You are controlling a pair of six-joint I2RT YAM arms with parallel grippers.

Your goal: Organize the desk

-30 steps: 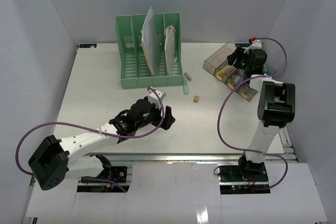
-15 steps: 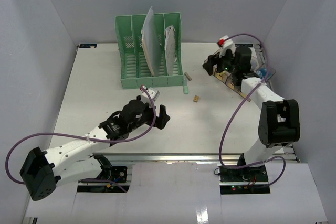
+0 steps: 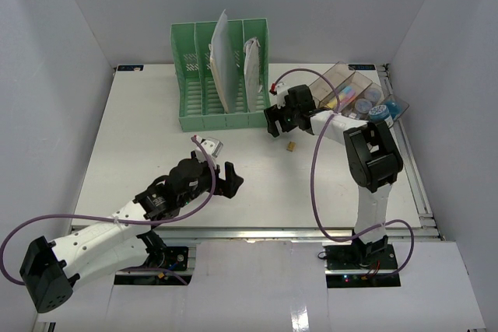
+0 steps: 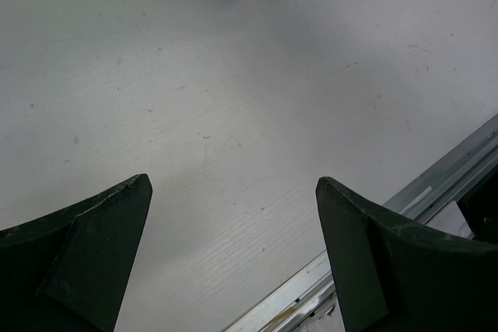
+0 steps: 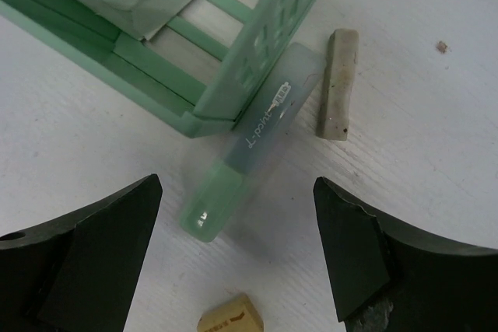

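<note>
While the desk [image 3: 140,138] lies flat and white under both arms as it did a second ago, the work on it has moved. The right arm has swung away from the clear brown tray [image 3: 342,87] in the far right corner and now hangs at the near right corner of the green file rack [image 3: 222,75]. The right gripper [image 5: 237,254] has spread wide and holds nothing. It brackets a pale green pen [image 5: 249,141], so I judge that to be the next item to tidy. The left gripper [image 4: 233,188], fully spread and empty, has shifted a little to the left.

The pen's far end lies against the rack's corner, and whether it is tucked under cannot be told. From above, the gripper hides the pen. A grey stick [image 5: 338,83] lies just beside the pen. A yellow block [image 5: 231,316] is cut off by the picture's edge. The tray's contents are too small to name.
</note>
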